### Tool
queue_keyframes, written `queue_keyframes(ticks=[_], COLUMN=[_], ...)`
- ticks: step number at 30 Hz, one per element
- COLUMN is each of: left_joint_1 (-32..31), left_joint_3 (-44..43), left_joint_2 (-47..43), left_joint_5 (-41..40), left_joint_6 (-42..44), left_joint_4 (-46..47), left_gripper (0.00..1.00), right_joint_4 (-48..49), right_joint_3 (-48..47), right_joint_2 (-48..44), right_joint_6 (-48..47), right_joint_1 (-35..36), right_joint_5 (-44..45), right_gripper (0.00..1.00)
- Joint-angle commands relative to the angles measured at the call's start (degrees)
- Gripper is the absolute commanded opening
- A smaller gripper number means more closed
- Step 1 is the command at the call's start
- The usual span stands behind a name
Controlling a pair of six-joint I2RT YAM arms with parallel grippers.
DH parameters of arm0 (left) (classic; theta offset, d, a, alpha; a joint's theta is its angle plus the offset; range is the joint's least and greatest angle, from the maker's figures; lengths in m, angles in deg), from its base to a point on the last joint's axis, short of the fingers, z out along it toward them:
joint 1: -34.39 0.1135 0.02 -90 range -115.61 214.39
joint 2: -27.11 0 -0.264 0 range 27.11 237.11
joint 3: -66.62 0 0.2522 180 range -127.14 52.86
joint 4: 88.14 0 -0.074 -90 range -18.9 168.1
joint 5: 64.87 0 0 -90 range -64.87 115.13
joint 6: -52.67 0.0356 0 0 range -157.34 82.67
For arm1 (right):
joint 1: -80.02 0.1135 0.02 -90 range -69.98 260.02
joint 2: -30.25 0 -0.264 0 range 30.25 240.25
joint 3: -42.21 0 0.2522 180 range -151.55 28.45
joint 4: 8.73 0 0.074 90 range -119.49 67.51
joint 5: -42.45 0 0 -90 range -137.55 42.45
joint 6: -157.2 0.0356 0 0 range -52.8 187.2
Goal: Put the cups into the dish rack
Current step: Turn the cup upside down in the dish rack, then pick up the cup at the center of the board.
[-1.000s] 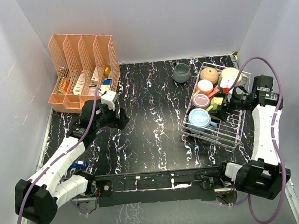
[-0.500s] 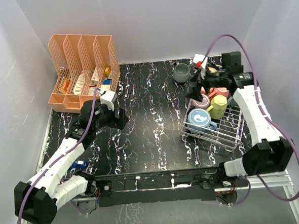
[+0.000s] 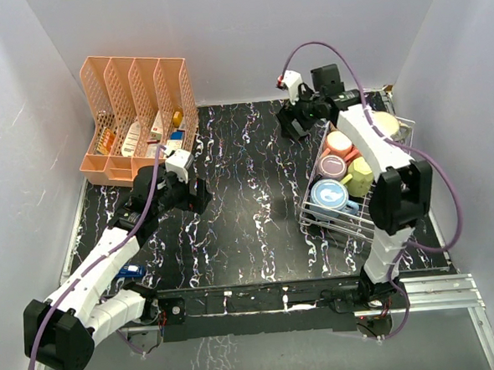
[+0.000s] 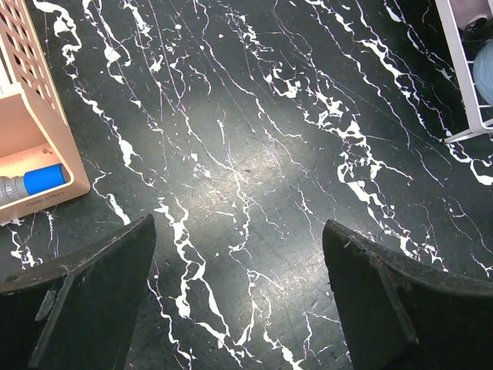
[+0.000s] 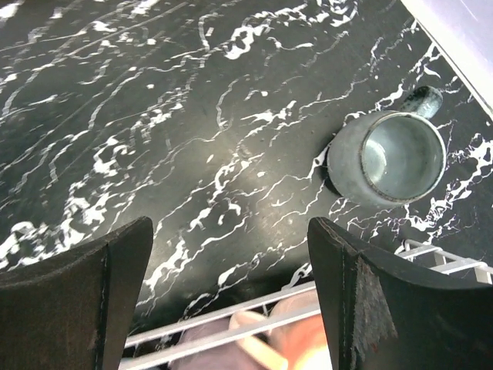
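The black table (image 3: 249, 218) with white veins filled most of the top view. On its right side lay the rack (image 3: 382, 220), a wire grid with low sides. At the far left stood the peach organizer (image 3: 132, 91), with small things in its slots.

The left arm reached from the near left corner toward the organizer. The left gripper (image 4: 237, 227) hung over bare table, its fingers spread wide with nothing between them. A corner of the organizer was just to its left in the wrist view.

The right arm stretched over the rack to the far edge of the table. The right gripper (image 5: 229, 227) was also released, with its fingers wide apart and only table between them.

Several cups were in the rack. I could see a light blue cup (image 3: 330, 197) nearest the front, a mauve cup (image 3: 331, 165) behind it, a yellow-green cup (image 3: 360, 176) on its side, a pink cup (image 3: 338, 142) and a cream cup (image 3: 386, 124) at the far end.

A grey cup (image 5: 389, 158) stood upright on the table, just outside the far left corner of the rack. It was just ahead of the right finger (image 5: 385, 301), not between the fingers.
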Motion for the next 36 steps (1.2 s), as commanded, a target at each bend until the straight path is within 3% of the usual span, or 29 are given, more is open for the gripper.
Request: queue_keyframes(ticks=[1, 12, 21, 29, 36], left_joint_1=[0.15, 0.15, 0.15, 0.15, 0.13], left_joint_3=[0.21, -0.09, -0.41, -0.6, -0.57], left_joint_2=[0.18, 1.28, 1.98, 1.66, 0.95], left_joint_5=[-0.89, -1.29, -0.94, -0.98, -1.37], left_joint_6=[0.88, 1.46, 1.82, 2.06, 2.33], left_joint_4=[0.33, -0.06, -0.46, -0.84, -0.94], left_gripper=[0.88, 0.88, 0.88, 0.88, 0.88], right_joint_4=[3.17, 3.61, 5.38, 4.72, 3.8], right_joint_3=[-8.09, -22.87, -24.51, -24.53, -24.15], right_joint_2=[7.48, 24.96, 31.0, 33.32, 32.99], right_joint_6=[5.49, 8.82, 7.39, 7.42, 7.03], right_joint_1=[1.15, 1.31, 1.29, 1.31, 1.26], right_joint_5=[9.9, 19.85, 22.64, 21.24, 20.43], right_gripper=[0.84, 0.77, 0.75, 0.54, 0.27])
